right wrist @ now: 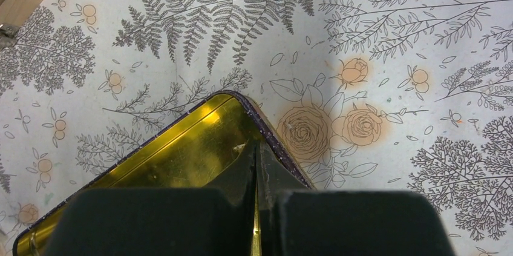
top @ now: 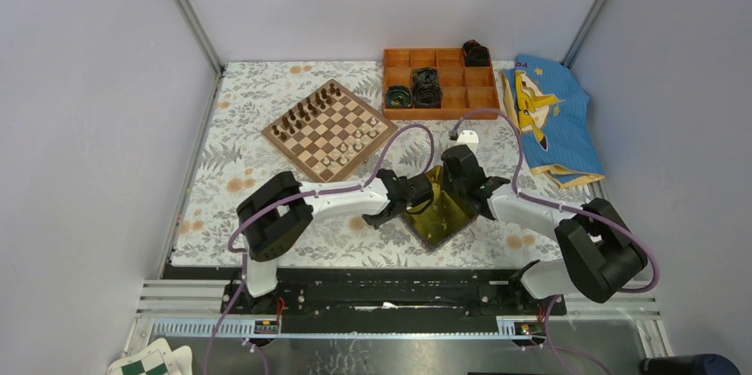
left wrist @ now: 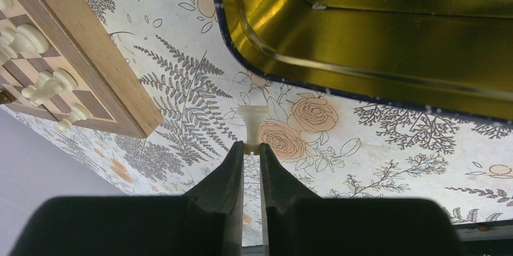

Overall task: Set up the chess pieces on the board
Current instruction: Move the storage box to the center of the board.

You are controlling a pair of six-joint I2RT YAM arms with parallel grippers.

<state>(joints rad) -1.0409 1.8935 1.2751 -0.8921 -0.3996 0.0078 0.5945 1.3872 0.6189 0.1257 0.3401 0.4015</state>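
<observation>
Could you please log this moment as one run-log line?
left hand: shut on cream chess piece | right hand: shut at yellow tray corner | board: partly set

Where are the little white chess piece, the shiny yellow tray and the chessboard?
white chess piece [left wrist: 253, 125]: left wrist view, on its slim stem.
yellow tray [left wrist: 387, 44]: left wrist view, on its shiny inner wall.
chessboard [left wrist: 97, 56]: left wrist view, on its plain wooden border.

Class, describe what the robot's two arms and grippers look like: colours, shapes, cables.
Both the left arm and right arm have white links between bulky black joint housings, each trailed by a looping purple cable. The left gripper and right gripper are black, with two flat fingers tapering to narrow tips.
</observation>
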